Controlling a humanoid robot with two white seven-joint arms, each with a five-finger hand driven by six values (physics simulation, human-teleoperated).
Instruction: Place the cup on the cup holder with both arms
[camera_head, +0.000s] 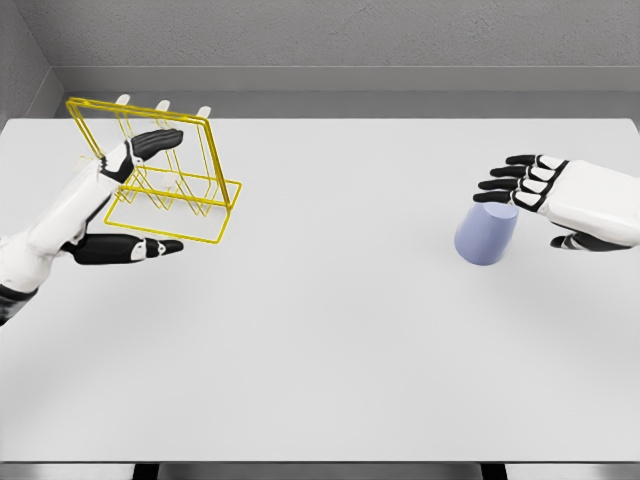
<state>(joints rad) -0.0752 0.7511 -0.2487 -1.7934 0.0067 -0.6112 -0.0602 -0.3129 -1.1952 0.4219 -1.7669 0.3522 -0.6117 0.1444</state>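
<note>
A pale lavender-blue plastic cup (487, 236) sits on the white flat table (330, 340) at the right, its wider end toward the near side and its body leaning slightly, so it seems tipped rather than squarely upright. Just beside it on the right, the white right hand (560, 200) with black fingers hovers with its fingers spread and gently curved; the fingertips (490, 190) lie just above the cup's far edge, and whether they touch it cannot be told. Well apart at the far left stands the yellow wire-frame cup holder (170, 170), a tilted rectangular frame rising from a flat rectangular base with thin wire pegs inside. The white left hand (115, 200) reaches in beside the holder with its fingers parted: the upper black fingers (155, 143) overlap the frame's wires while the thumb (130, 249) stretches along the table near the base. Nothing is clasped by it.
</note>
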